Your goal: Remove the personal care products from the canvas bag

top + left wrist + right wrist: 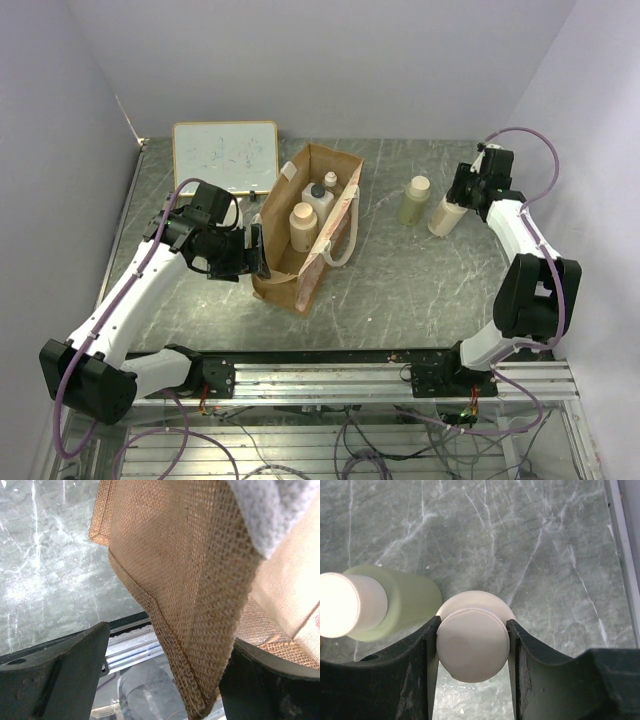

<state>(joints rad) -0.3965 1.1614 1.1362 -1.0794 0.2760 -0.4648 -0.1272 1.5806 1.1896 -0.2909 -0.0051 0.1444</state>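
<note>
No readable text anywhere (the whiteboard [225,157] carries only faint, illegible scribbles).

Bare table [400,280] lies between the canvas bag [285,285] and the greenish bottle [415,200].

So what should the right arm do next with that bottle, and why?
Probably open the right gripper and let go. Its fingers clamp the cap of a cream bottle that is already out of the bag, low over the table beside the green bottle. It looks slightly tilted, so straightening it first may help. The bag holds three more bottles.
</note>
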